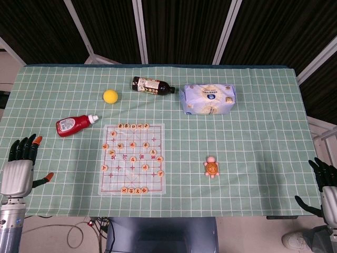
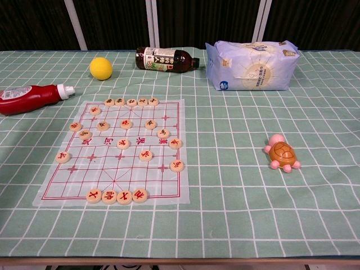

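My left hand (image 1: 20, 167) hovers at the table's front left corner, fingers spread, holding nothing; the red ketchup bottle (image 1: 75, 125) (image 2: 34, 97) lies nearest to it. My right hand (image 1: 325, 187) hangs at the front right edge, fingers apart and empty, with the small toy turtle (image 1: 211, 167) (image 2: 281, 153) to its left. A Chinese chess sheet (image 1: 132, 184) (image 2: 62, 190) with several round wooden pieces lies in the middle. Neither hand shows in the chest view.
A yellow ball (image 1: 110, 96) (image 2: 100, 68), a dark bottle (image 1: 152, 86) (image 2: 166, 59) lying on its side and a pale blue bag (image 1: 208, 99) (image 2: 252, 65) sit along the back. A green checked cloth (image 1: 263, 147) covers the table. Dark panels stand behind.
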Controlling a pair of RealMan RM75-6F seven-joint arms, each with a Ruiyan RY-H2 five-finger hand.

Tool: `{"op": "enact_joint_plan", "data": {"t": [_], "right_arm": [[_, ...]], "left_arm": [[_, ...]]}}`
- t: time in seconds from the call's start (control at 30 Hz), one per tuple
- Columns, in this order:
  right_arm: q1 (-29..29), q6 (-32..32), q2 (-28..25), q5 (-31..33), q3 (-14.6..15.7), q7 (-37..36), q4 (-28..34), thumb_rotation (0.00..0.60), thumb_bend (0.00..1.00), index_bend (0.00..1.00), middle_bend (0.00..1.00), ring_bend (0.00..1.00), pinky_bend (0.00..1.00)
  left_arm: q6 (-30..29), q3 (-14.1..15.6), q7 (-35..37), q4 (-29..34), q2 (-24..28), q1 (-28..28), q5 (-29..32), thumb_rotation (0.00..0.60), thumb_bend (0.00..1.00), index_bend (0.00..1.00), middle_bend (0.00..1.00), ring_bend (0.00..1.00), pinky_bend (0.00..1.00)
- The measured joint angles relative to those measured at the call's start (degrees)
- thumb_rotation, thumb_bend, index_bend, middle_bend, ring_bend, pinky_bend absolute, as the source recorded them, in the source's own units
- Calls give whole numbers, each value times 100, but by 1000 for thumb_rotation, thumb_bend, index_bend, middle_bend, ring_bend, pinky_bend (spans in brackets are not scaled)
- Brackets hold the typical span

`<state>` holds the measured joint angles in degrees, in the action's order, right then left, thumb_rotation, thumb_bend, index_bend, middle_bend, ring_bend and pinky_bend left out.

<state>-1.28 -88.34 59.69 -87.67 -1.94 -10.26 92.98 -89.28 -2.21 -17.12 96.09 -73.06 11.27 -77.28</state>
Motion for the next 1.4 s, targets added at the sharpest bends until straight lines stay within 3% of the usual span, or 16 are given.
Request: {"op": "enact_joint_plan", "data": {"t": [0.43,0.6,0.7,0.83,0.97,1.07,1.17,1.4], "right_arm": [[-1,73,-52,44,25,-58,102,600,249,0,0,0,0],[-13,94,-97,86,27,-185,114,600,248,0,0,0,0],[-1,160,-124,139,17,-279,145,600,249,0,0,0,0],[4,173,-149,142,17,-310,183,600,249,0,0,0,0],[-1,216,-188,211,13,-375,229,600,249,0,0,0,0],[4,255,-203,249,8,-400,248,600,248,0,0,0,0],[8,286,-222,263,12,-422,275,600,248,0,0,0,0],[16,343,-261,303,13,-489,310,600,248,0,0,0,0]], "left_arm": [[176,-191,-302,88,-49,41,109,600,26,0,0,0,18],[281,-363,-701,283,-62,196,187,600,32,0,52,28,126],[402,-527,-1055,395,-115,372,304,600,48,22,274,189,296],[675,-828,-1678,505,-246,712,704,600,105,91,631,523,593],[1161,-1220,-2263,478,-501,1256,1401,600,143,223,853,751,811],[1508,-1471,-2607,342,-717,1659,1944,600,163,306,960,860,914],[1799,-1679,-2839,116,-958,2025,2481,600,174,370,1000,938,983],[2171,-1987,-3439,-720,-1670,2839,3763,600,210,433,1000,999,1000]]}}
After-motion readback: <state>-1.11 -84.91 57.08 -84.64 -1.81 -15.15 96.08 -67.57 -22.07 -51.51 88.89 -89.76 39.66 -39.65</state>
